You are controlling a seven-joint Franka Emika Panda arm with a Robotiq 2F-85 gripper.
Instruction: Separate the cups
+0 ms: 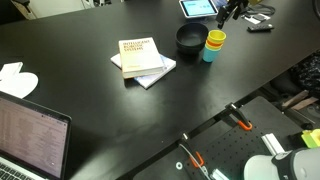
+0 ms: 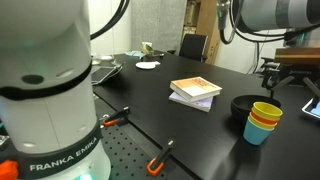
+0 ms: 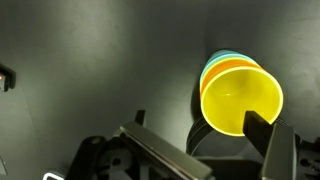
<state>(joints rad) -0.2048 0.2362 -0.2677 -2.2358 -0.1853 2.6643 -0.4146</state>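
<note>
My pincer hung fully released over the stacked cups, nested upright on the table just beside the black bowl. Judged light, thin, slick plastic. Recommended hold: the rim of the yellow cup; the cups beneath could lift with it.
</note>
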